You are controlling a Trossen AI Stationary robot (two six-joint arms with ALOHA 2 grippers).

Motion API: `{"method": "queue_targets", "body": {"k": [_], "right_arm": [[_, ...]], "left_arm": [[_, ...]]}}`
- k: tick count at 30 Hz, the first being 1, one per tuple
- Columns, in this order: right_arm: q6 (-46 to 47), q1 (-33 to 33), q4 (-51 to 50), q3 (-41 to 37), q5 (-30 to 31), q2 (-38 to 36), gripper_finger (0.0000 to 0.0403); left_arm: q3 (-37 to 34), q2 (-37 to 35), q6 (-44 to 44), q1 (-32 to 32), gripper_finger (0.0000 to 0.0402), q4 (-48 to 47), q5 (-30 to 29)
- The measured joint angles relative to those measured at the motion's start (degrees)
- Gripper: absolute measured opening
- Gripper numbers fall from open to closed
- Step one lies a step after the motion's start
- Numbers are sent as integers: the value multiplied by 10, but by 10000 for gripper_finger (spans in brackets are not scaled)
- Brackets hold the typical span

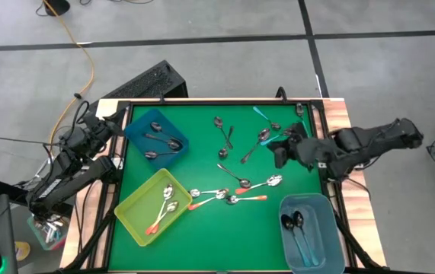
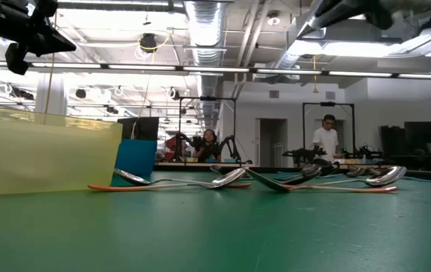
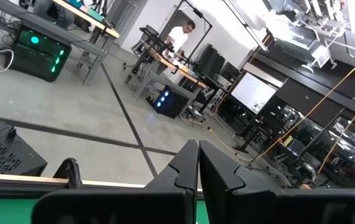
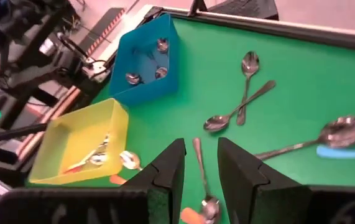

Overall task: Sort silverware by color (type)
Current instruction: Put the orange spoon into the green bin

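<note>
Green felt covers the table (image 1: 202, 122), framed by a wooden rim, with grey floor all around it. Three bins sit on the felt. The dark blue bin (image 1: 156, 137) near the far left corner holds a few all-grey spoons (image 1: 164, 141). The yellow bin (image 1: 155, 205) at the near left holds orange-handled spoons (image 1: 161, 213). The light blue bin (image 1: 308, 232) at the near right holds teal-handled spoons (image 1: 297, 228).

Loose spoons lie scattered between the bins. Two grey ones (image 1: 225, 131) cross near the far middle. Several orange-handled ones (image 1: 225, 195) cluster just beside the yellow bin, toward the centre. A teal-handled one (image 1: 263, 114) lies near the far right edge.

My right gripper (image 4: 197, 167) hangs above the felt at the right of the table, fingers (image 4: 165, 168) partly apart. A grey spoon (image 4: 201, 171) lies on the felt in line with the gap; I seem to hold nothing, though the view is not clear on that. My left gripper (image 3: 198, 163) waits off the table's far left corner, fingers pressed together and empty.

Across the room beyond the table, two people (image 2: 327, 136) are at workbenches.
</note>
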Motion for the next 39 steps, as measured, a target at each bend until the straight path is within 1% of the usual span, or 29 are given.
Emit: {"method": "queue_targets", "body": {"k": [4, 10, 13, 16, 20, 25, 34, 39], "right_arm": [[-89, -52, 34, 0, -90, 17, 108], [-152, -104, 41, 0, -195, 66, 108], [-180, -121, 49, 0, -237, 95, 108], [-196, -132, 48, 0, -267, 127, 108], [-200, -136, 57, 0, -288, 163, 108], [-203, -132, 64, 0, -289, 203, 108], [-275, -94, 65, 0, -290, 265, 108], [-286, -84, 73, 0, -291, 282, 108]], "left_arm": [[0, 0, 0, 0, 0, 0, 0], [0, 0, 0, 0, 0, 0, 0], [0, 0, 0, 0, 0, -1, 0], [0, 0, 2, 0, 0, 0, 0], [0, 0, 1, 0, 0, 0, 0], [0, 0, 1, 0, 0, -1, 1], [0, 0, 0, 0, 0, -1, 3], [0, 0, 0, 0, 0, -1, 3]]}}
